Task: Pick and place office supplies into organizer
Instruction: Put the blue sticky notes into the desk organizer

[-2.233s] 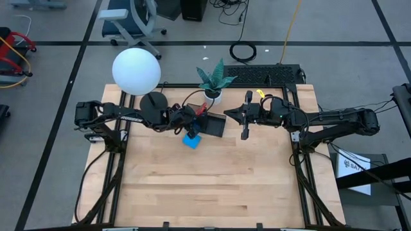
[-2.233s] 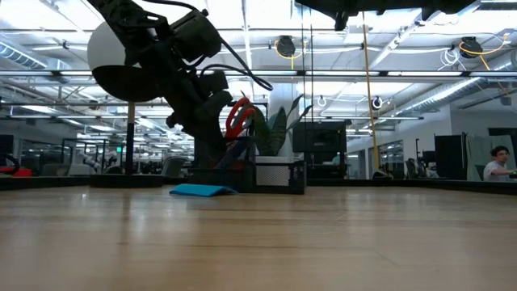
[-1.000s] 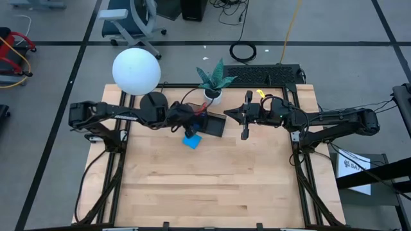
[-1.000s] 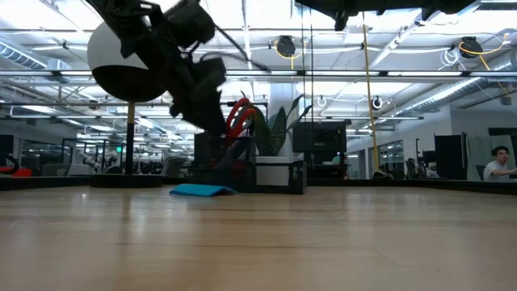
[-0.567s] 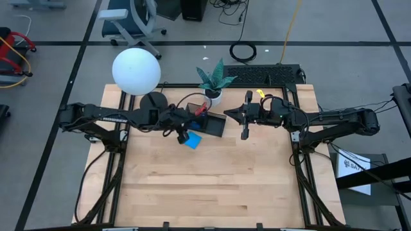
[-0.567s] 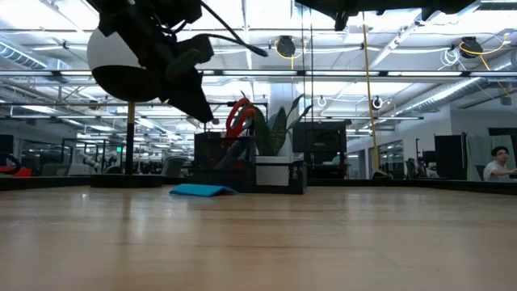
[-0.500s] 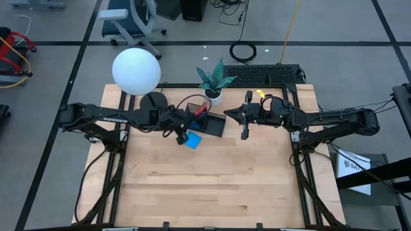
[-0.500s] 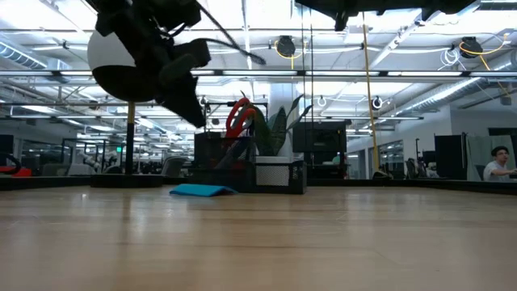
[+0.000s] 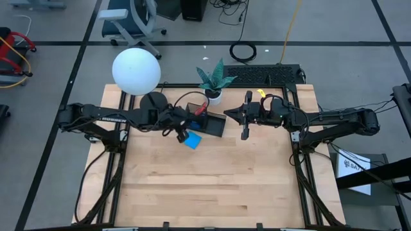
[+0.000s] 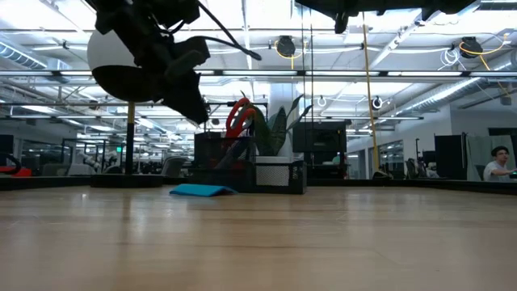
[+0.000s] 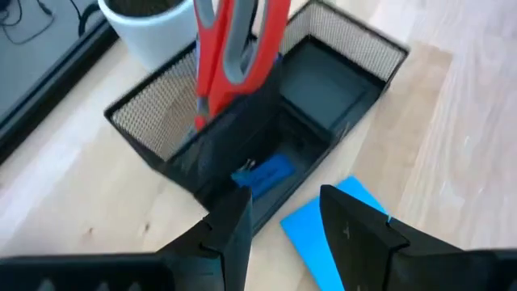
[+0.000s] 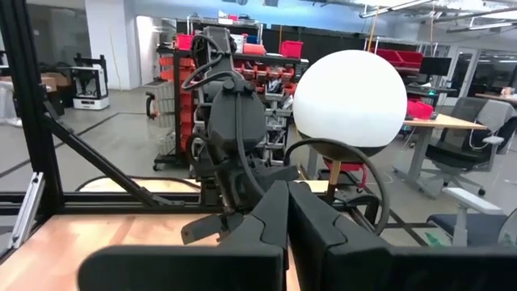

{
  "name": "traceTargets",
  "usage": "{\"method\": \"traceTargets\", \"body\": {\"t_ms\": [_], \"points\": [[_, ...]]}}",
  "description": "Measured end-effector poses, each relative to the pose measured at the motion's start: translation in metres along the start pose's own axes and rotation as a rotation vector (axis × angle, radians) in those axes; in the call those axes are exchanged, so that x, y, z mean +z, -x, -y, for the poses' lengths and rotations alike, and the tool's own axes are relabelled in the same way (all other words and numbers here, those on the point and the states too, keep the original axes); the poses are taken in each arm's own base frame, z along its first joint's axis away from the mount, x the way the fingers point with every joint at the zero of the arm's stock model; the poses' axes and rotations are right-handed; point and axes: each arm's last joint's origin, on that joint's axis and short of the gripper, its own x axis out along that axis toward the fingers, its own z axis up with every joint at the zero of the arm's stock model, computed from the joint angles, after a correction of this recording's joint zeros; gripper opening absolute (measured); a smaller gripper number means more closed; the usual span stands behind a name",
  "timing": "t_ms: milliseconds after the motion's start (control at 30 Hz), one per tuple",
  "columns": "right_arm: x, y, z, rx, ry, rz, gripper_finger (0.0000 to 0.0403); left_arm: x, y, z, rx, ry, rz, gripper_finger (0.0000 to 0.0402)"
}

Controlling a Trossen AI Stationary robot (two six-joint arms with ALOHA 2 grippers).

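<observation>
The black mesh organizer [image 9: 210,124] [image 11: 323,89] stands on the table at the far middle. Red-handled scissors [image 11: 236,48] [image 10: 238,118] stand upright in its taller compartment, handles up. A small blue piece [image 11: 262,174] lies on its floor. The blue note pad [image 9: 191,140] [image 11: 305,238] lies flat on the table beside its near left corner. My left gripper [image 9: 182,132] [image 11: 283,222] hovers open above the pad and just left of the organizer, slanting down, with nothing between its fingers. My right gripper [image 9: 227,115] [image 12: 287,218] waits shut, high and level, to the organizer's right.
A white plant pot [image 9: 213,96] stands right behind the organizer. A lamp with a white globe [image 9: 136,70] and a round black base [image 9: 153,101] stands at the far left. The near half of the table [image 9: 212,186] is bare wood. A person [image 10: 501,163] sits far off in the room.
My left gripper has drawn back from the scissors and the organizer toward the table's left edge and has risen a little. The scissors stay upright in the organizer, and the note pad has not moved.
</observation>
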Motion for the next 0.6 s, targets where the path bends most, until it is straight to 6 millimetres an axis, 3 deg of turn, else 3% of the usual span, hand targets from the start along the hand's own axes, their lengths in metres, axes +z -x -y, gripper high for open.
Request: {"method": "traceTargets", "body": {"t_ms": [333,600], "points": [[0.000,0.000,0.000,0.002,0.003,0.000,0.0000,-0.005,0.001,0.000,-0.029,0.035,0.133,0.0154],[-0.009,-0.001,0.000,0.002,0.032,-0.084,0.0000,-0.027,0.013,-0.007,-0.111,0.122,0.290,0.0154]]}}
